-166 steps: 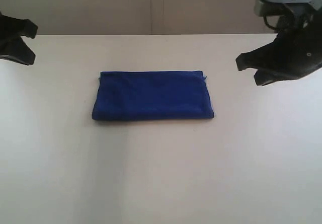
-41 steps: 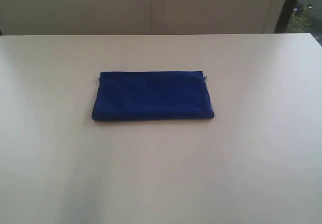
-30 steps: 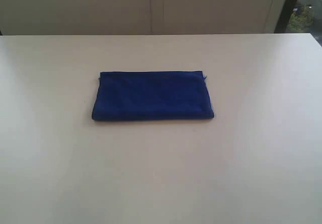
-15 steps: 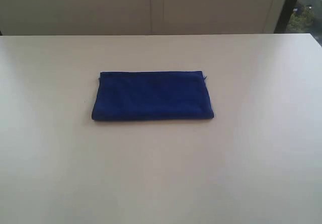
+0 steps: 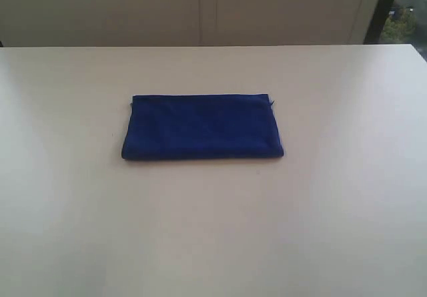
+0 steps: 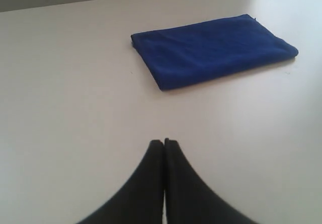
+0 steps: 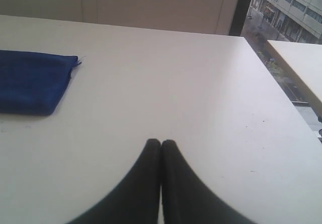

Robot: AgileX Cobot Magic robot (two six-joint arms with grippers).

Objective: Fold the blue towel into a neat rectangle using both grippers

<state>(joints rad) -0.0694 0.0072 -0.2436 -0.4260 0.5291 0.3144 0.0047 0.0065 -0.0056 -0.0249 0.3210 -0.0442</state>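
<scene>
Backed out of the wide shot, my left fingers [image 6: 153,183] and right fingers [image 7: 148,183] pressed together; blue towel [image 5: 202,127] looks folded, I'd just park.

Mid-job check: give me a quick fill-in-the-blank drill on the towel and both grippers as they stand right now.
1. The blue towel lies flat on the white table, folded into a ____.
2. The left gripper and the right gripper are both ____, holding nothing.
3. The exterior view shows the towel but ____ of the two grippers.

Missing words: rectangle; shut; neither.
</scene>
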